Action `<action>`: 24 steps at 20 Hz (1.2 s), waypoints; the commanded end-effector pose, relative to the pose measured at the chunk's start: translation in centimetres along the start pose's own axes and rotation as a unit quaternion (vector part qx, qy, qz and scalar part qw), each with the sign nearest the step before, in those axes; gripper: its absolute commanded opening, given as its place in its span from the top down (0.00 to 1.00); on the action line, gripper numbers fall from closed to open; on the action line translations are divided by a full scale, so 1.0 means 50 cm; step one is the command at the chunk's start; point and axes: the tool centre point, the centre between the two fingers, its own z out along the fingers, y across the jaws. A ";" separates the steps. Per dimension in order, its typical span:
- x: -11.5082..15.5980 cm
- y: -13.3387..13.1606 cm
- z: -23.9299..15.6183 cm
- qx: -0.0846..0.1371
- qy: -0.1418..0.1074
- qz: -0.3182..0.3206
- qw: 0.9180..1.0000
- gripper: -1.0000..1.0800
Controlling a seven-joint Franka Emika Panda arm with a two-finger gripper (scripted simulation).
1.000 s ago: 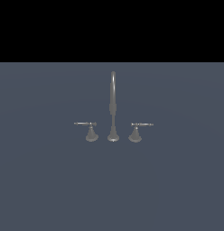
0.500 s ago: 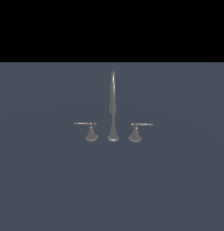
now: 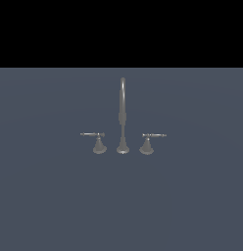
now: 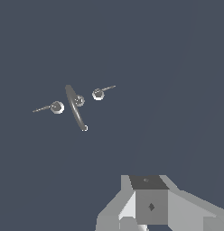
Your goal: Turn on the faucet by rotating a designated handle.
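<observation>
The faucet point(image 3: 122, 122) is a dull-grey set on a flat blue-grey surface: a tall thin gooseneck spout on a flared base, with a low lever handle on each side. The designated handle point(image 3: 147, 144) stands at the exterior view's right of the spout, its thin bar pointing right. The twin handle point(image 3: 98, 144) points left. The wrist view looks down on the faucet point(image 4: 77, 106) from far off. There each of the two handles point(image 4: 98, 94) point(image 4: 56, 107) has its bar pointing outward. Only grey parts of my gripper point(image 4: 150, 205) show at the frame's edge, far from the faucet, fingertips in view.
The blue-grey surface point(image 3: 192, 196) spreads around the faucet on all sides. A black band fills the top of the exterior view. My arm does not appear in the exterior view.
</observation>
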 end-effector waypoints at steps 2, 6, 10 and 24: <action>0.044 0.000 0.036 -0.018 0.000 0.043 0.999 1.00; 0.091 0.000 0.082 -0.035 0.001 0.089 0.995 1.00; 0.136 0.000 0.131 -0.048 0.002 0.133 0.990 1.00; 0.262 -0.005 0.327 -0.064 0.004 0.272 0.960 1.00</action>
